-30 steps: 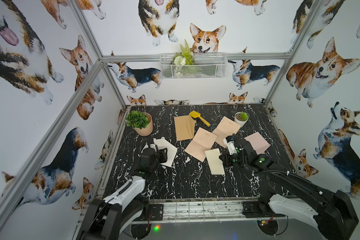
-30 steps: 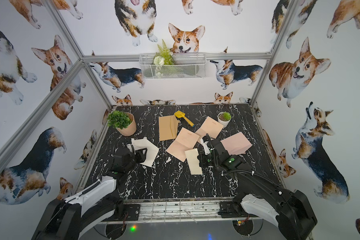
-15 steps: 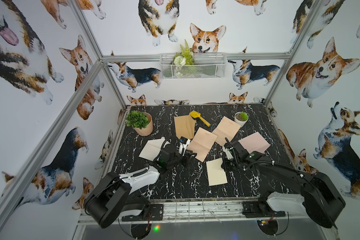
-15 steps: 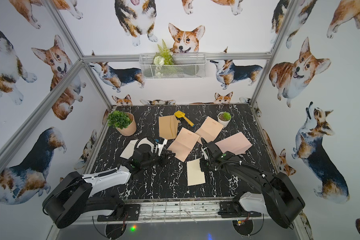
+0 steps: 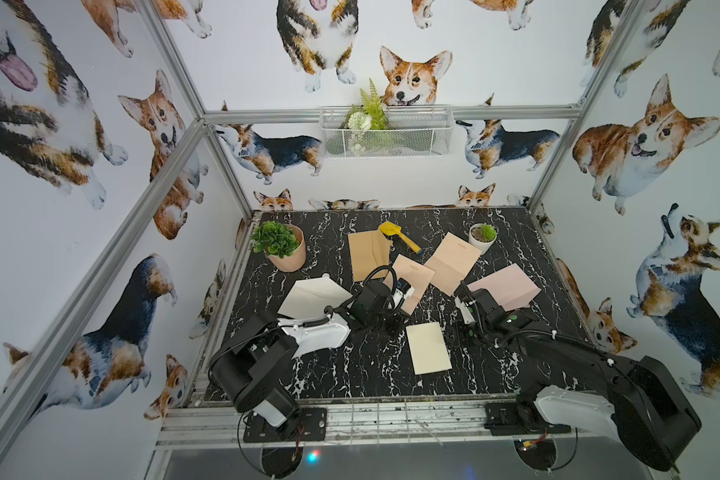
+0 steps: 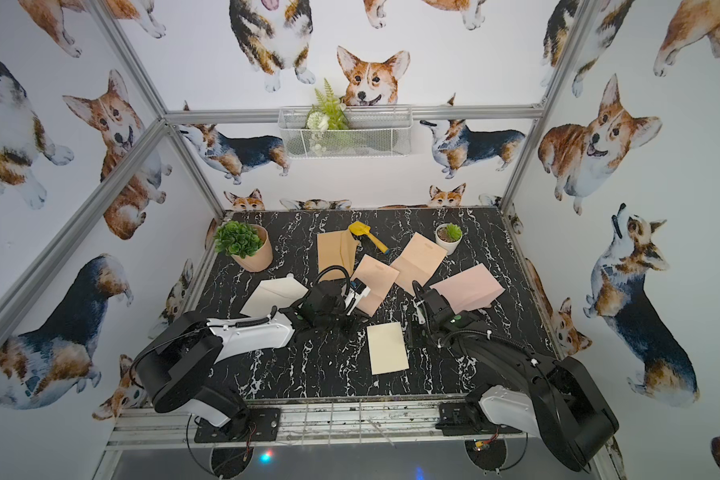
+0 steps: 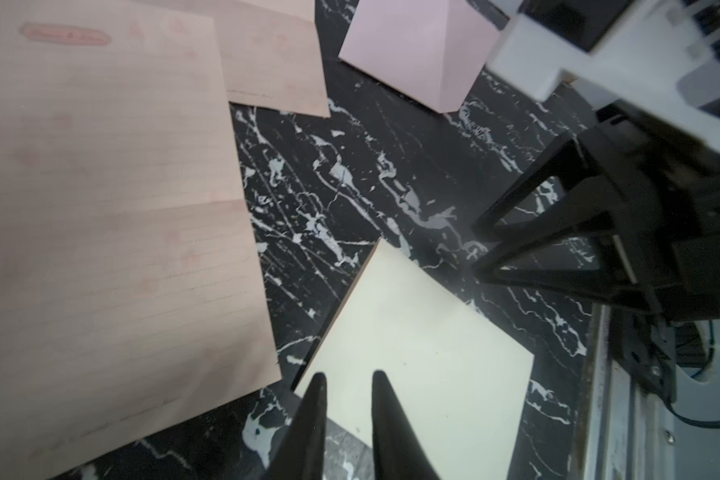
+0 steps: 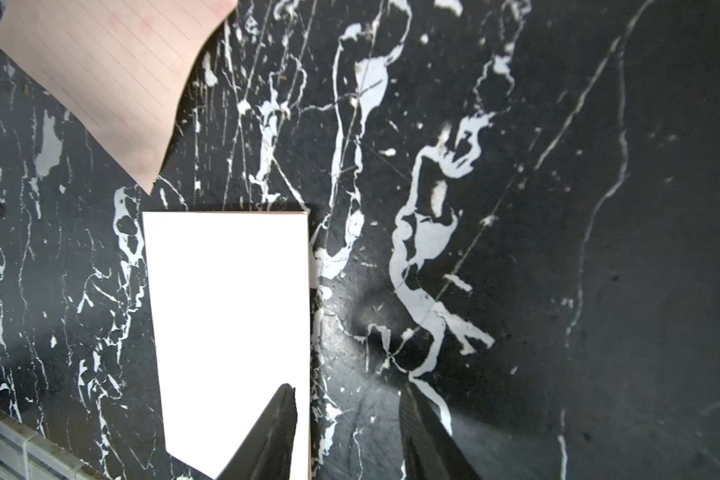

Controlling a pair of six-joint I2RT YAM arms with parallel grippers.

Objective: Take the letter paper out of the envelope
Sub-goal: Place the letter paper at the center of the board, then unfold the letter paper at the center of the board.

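A cream sheet, by its look the letter paper (image 5: 428,348) (image 6: 386,348), lies flat on the black marble table near the front middle. The cream envelope (image 5: 312,295) (image 6: 273,295) lies apart from it at the left, flap open. My left gripper (image 7: 348,376) (image 5: 391,323) hovers at the sheet's left corner; a narrow gap shows between its fingers and nothing is in it. My right gripper (image 8: 347,388) (image 5: 460,332) stands open at the sheet's (image 8: 229,311) right edge, one finger over the paper and one over bare table.
Two peach lined sheets (image 5: 412,278) (image 5: 452,262), a kraft envelope (image 5: 368,253) and a pink envelope (image 5: 504,286) lie behind the grippers. A yellow scoop (image 5: 395,235) and two pot plants (image 5: 283,249) (image 5: 483,237) stand at the back. A metal rail (image 5: 371,419) borders the front.
My right gripper has opened and let go of the cream sheet, which now lies nearer the front. My left arm swung from the envelope to the sheet's left side, its jaws narrowing.
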